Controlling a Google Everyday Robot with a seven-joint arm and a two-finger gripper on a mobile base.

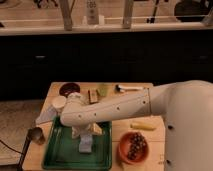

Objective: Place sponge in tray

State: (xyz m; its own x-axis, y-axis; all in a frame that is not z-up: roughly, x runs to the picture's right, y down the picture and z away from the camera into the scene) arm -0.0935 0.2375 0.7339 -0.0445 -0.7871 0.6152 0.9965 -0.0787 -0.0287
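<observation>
The dark green tray (60,150) lies at the front left of the wooden table. The pale blue-grey sponge (86,146) stands in the tray, near its middle. My white arm reaches in from the right across the table. My gripper (86,134) hangs down from the arm's end, directly over the sponge and right at its top. The arm hides the gripper's upper part and the back of the tray.
An orange bowl (132,147) with dark round pieces sits right of the tray. A yellow item (142,126) lies behind the bowl. At the table's back are a dark red dish (69,89), a white cup (59,102), a brown box (92,95), a green cup (103,91) and a white utensil (127,88). A metal cup (36,135) is at the table's left edge.
</observation>
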